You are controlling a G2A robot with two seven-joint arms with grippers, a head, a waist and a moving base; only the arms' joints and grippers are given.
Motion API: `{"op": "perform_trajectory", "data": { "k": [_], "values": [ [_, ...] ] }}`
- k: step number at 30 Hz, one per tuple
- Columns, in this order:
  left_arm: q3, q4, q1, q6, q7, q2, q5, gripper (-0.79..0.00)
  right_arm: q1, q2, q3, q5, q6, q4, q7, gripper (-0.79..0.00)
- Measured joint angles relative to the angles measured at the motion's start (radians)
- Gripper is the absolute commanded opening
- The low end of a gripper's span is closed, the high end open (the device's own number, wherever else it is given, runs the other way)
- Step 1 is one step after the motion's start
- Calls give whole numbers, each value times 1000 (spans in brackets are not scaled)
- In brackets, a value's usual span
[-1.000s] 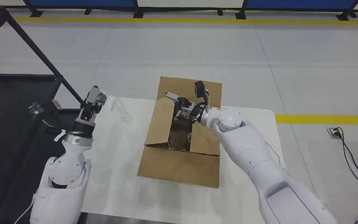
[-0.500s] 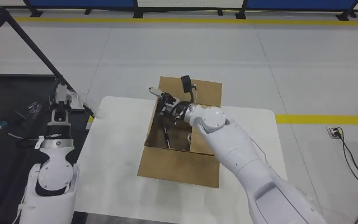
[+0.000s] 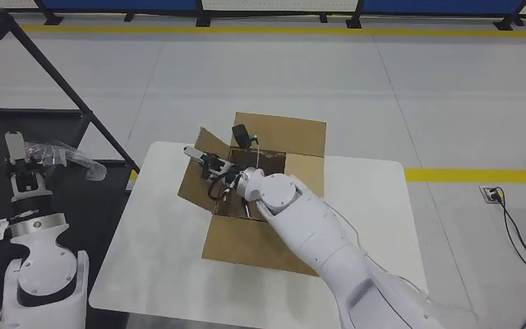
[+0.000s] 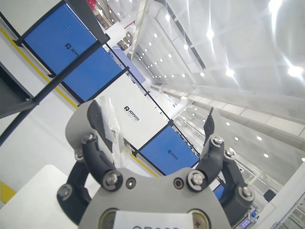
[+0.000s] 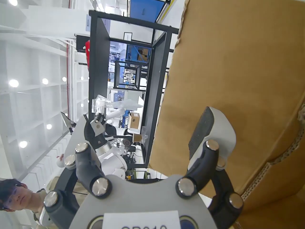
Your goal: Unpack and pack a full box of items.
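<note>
A brown corrugated cardboard box point(image 3: 263, 247) stands open on the white rounded-corner counter point(image 3: 156, 255). Its rear flap point(image 3: 283, 132) overhangs the counter's 12 o'clock edge. The right tool point(image 3: 205, 161) is released, with its fingers spread and one pad against the box's raised 9 o'clock flap point(image 3: 191, 183). Off the counter toward 9 o'clock, beyond a slanted black metal bar point(image 3: 78, 103), the left tool point(image 4: 151, 110) is also spread wide. A crinkled clear plastic bag point(image 3: 64, 154) lies against one of its fingers (not pinched). A white label point(image 5: 140, 220) on each tool's base is cut off and unreadable.
</note>
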Motion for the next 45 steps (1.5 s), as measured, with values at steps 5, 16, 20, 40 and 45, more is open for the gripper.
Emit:
{"op": "perform_trajectory", "data": {
  "k": [5, 16, 20, 40, 45],
  "values": [
    [1, -5, 10, -25, -25, -2, -33, 0, 0, -40, -49, -95, -3, 37, -20, 0],
    [45, 21, -19, -54, -79, -5, -48, 0, 23, -77, -77, -191, 12, 101, 71, 0],
    [56, 32, -31, -59, -93, -6, -51, 0, 26, -80, -65, -185, -8, 109, 104, 0],
    [87, 50, -58, -78, -131, -10, -68, 0, 92, 3, 88, -81, -327, 106, 102, 0],
    [100, 56, -70, -78, -143, -11, -67, 0, 100, 39, 85, -184, -403, 111, -41, 0]
  ]
}}
